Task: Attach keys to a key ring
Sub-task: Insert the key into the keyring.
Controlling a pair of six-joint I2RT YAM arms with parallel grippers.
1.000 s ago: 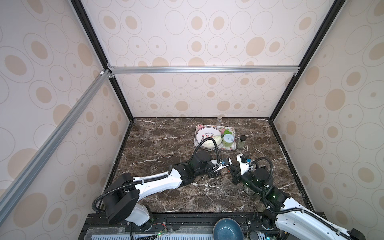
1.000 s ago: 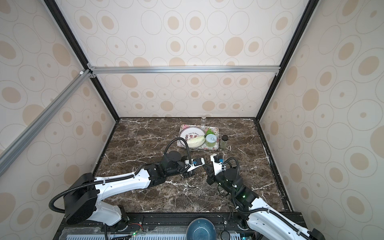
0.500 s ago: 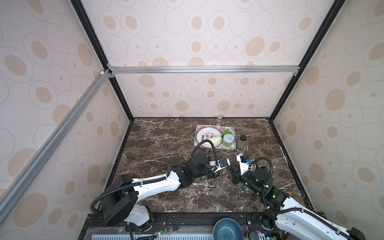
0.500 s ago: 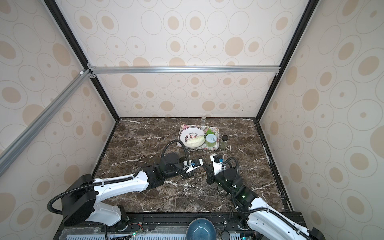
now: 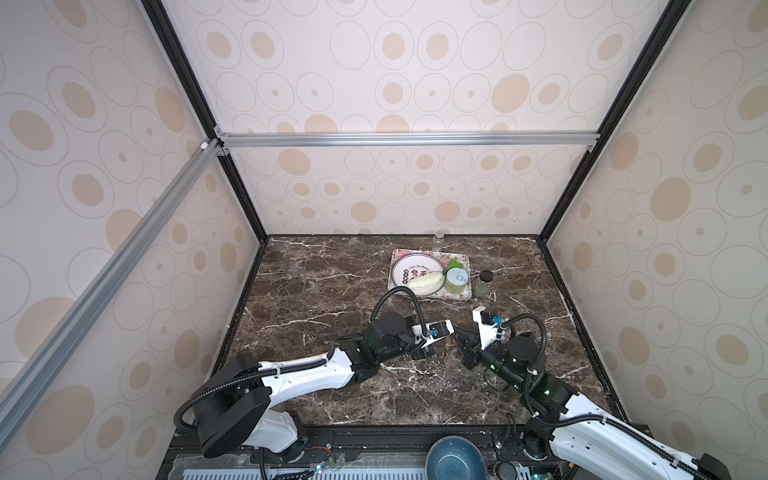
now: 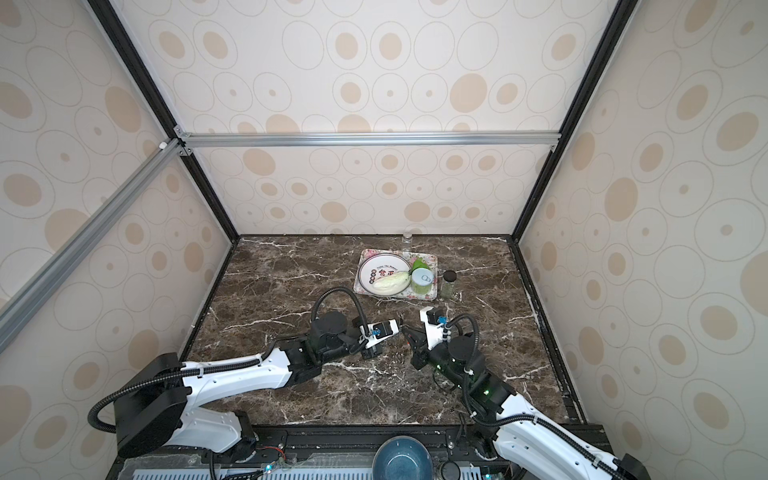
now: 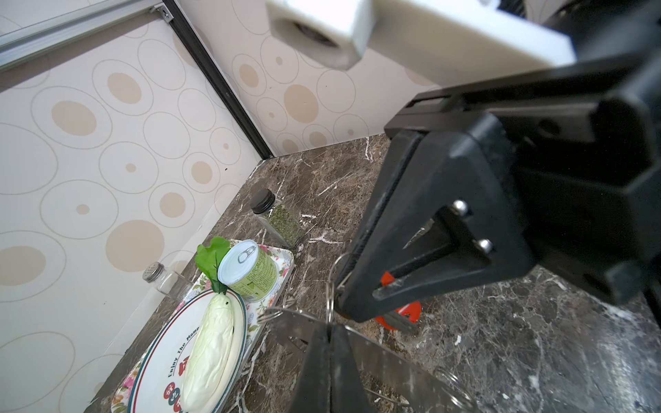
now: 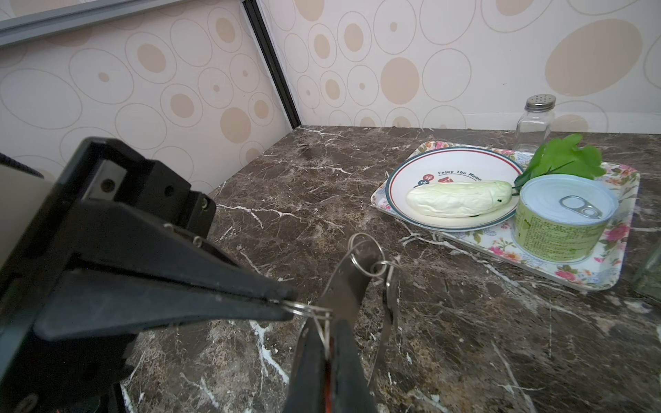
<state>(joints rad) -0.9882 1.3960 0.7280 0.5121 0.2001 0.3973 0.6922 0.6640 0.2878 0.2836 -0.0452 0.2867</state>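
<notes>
My two grippers meet tip to tip above the middle of the marble table (image 5: pixel 316 291). The left gripper (image 7: pixel 329 327) is shut on the key ring (image 7: pixel 393 361), a flat grey metal piece with small wire rings at its ends. In the right wrist view the piece (image 8: pixel 345 282) runs away from the left gripper (image 8: pixel 290 304). The right gripper (image 8: pixel 327 339) is shut on one of the keys, a red tag (image 7: pixel 406 314), and on its thin wire loop (image 8: pixel 323 327). Most of the tag is hidden by the right gripper (image 7: pixel 345 309). In both top views the left gripper (image 5: pixel 444 337) (image 6: pixel 395 330) and right gripper (image 5: pixel 460 340) (image 6: pixel 409 333) nearly touch.
A floral tray (image 5: pixel 465 291) behind the grippers holds a plate (image 5: pixel 405 266), a pale cabbage (image 5: pixel 424 283) and a green can (image 5: pixel 456 279). A spice jar (image 5: pixel 484 284) stands to its right and a glass shaker (image 5: pixel 439 237) by the back wall. A blue bowl (image 5: pixel 455 459) sits at the front edge.
</notes>
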